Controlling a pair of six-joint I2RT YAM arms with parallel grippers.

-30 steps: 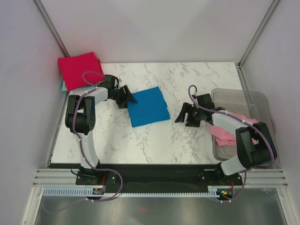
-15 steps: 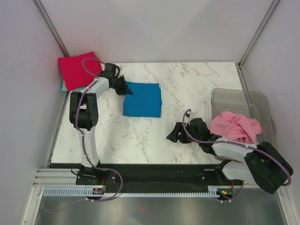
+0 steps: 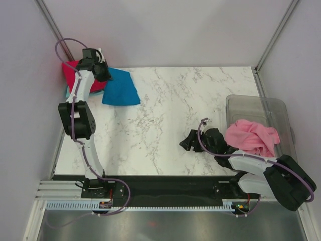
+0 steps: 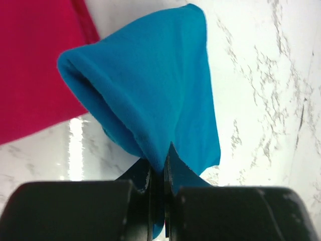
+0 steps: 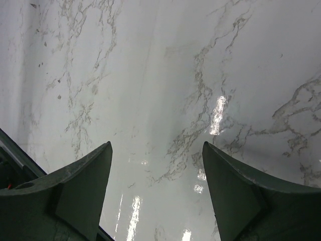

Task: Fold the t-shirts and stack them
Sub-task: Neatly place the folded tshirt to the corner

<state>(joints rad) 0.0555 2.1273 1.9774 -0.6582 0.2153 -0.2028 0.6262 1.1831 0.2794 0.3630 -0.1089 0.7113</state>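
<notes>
**Blue shirt pinched at the stack corner, pink one waiting in the tub**

The left pincer [image 4: 157, 175] is clamped tight on a bunched edge of the blue t-shirt [image 3: 120, 88], and the cloth fans out from the grip in a loose cone. That hold bunches the folded layers into one grip. It looks chosen to carry the shirt as a single bundle onto the red t-shirt [image 3: 74, 75], which lies in the upper left corner of the overhead view. A sliver of the pale teal t-shirt [image 3: 67, 93] peeks from under the red one's lower left edge, so the pile seems to be building there. Whether the blue shirt's free end touches the worktop [image 3: 180, 95] I cannot tell.

The right pincer [image 5: 156, 150] hangs low over bare marble with its jaws apart and nothing between them. It is just left of the clear tub [image 3: 261, 100] at the right of the frame, where the pink t-shirt [image 3: 251, 136] lies crumpled and unfolded. I judge it is parked near its next pick.

Room is tight at the pile. It sits at the worktop's corner, close to the left wall [image 3: 30, 100], so the left arm, reaching far up the frame, has little margin to overshoot. The middle of the worktop is open between the arms.
</notes>
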